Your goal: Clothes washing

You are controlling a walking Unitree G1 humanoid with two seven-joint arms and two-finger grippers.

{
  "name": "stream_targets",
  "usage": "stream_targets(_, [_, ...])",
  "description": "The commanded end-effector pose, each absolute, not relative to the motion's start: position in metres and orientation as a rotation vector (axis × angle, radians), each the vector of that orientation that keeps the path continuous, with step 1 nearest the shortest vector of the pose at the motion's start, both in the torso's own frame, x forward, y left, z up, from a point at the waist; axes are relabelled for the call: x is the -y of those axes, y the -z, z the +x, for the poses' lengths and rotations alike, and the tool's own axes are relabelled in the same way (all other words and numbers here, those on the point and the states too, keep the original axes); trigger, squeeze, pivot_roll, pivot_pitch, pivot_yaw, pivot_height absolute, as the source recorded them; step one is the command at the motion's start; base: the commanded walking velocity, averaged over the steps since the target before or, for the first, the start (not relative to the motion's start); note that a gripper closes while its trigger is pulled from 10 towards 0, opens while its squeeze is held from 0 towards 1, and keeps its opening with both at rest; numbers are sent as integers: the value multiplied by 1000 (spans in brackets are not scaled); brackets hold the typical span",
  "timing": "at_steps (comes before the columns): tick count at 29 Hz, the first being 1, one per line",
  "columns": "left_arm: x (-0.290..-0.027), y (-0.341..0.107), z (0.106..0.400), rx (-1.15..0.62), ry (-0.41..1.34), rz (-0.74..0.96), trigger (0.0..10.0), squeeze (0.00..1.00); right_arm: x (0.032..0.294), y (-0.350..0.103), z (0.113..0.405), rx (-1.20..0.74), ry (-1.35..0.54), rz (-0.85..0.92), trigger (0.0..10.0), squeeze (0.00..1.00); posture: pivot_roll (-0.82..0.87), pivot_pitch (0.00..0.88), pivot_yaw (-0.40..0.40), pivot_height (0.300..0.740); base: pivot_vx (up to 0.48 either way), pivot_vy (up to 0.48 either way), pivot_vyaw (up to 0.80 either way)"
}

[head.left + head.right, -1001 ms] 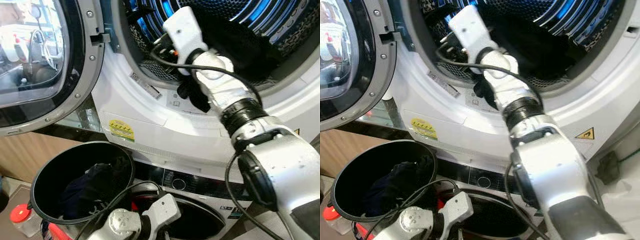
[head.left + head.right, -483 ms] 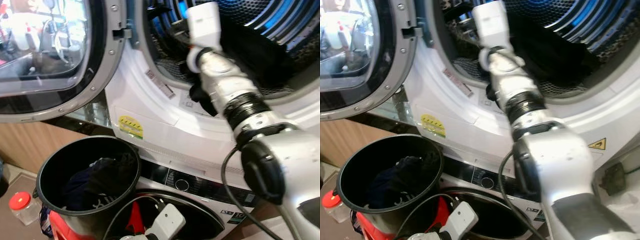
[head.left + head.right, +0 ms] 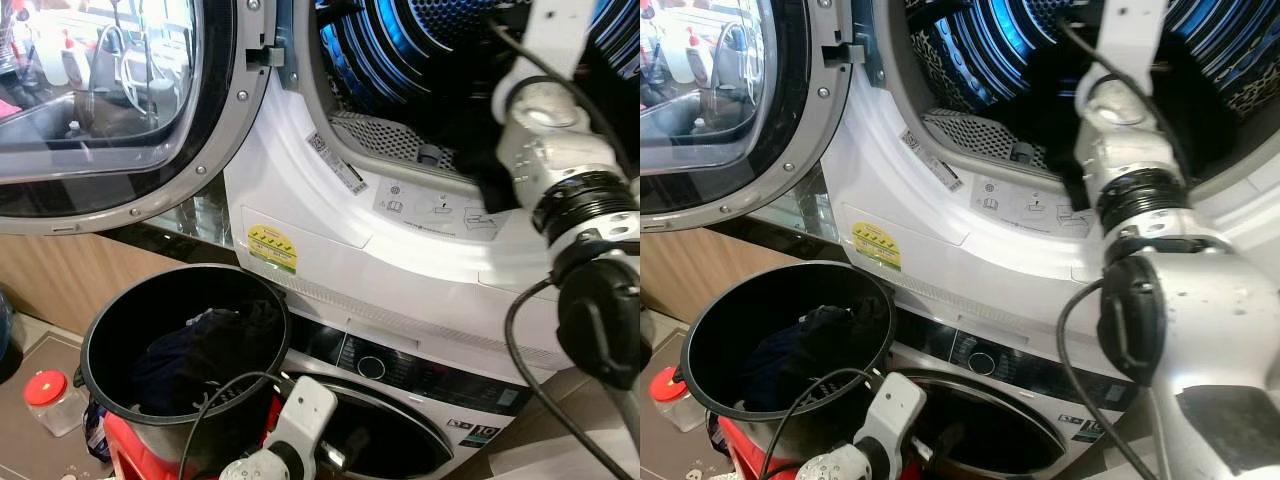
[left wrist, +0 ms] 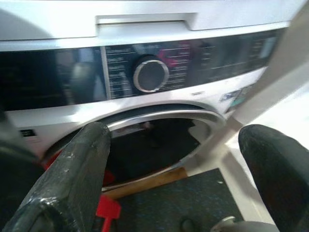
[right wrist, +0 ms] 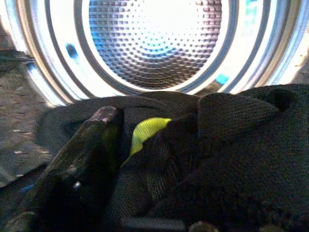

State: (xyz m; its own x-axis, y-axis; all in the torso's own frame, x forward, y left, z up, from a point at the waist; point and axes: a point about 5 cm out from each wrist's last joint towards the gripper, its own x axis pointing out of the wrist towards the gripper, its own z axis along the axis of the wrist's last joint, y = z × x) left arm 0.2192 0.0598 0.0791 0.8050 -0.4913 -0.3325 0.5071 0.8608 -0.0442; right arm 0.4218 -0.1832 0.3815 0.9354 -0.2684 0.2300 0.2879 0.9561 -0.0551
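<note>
You are handling a dark garment point(image 5: 231, 159), soft, light and floppy, lying inside the drum point(image 5: 154, 43); pinch a thick fold. Your right gripper point(image 5: 159, 159) is closing on it there. Your left gripper point(image 4: 178, 159), spread and empty, is idling below the drum

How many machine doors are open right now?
1: the upper machine's round glass door is swung open to the left of the drum. The lower machine's round dark door, under the control panel, looks closed.
</note>
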Motion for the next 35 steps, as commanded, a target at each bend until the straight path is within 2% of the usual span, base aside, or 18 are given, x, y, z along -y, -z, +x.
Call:
stream_targets(1, [-61,-84,222,-314,506,41,10000,0,180,-374,424,181,237,-105,10000,0,308,104,-111,740,0,0,0])
stream_targets(5, [-58,-84,225,-313,512,48,10000,0,162,-368,427,166,129,-113,10000,0,298,102,-108,740,0,0,0])
stream_targets(7, [-52,-87,226,-304,535,36,10000,0,139,-360,429,157,13,-149,10000,0,288,99,-104,740,0,0,0])
stream_targets(10, [-50,-87,226,-304,538,35,10000,0,133,-353,430,143,-7,-129,10000,0,284,92,-102,740,0,0,0])
stream_targets(19, [-48,-89,224,-281,600,64,10000,0,141,-369,427,237,-45,139,10000,0,275,55,-73,740,0,0,0])
stream_targets(28, [-45,-90,227,-274,635,70,10000,0,145,-376,425,265,-104,96,10000,0,214,57,-54,740,0,0,0])
stream_targets(35, [-45,-91,230,-271,653,73,10000,0,154,-378,423,294,-186,127,10000,0,170,55,-36,740,0,0,0])
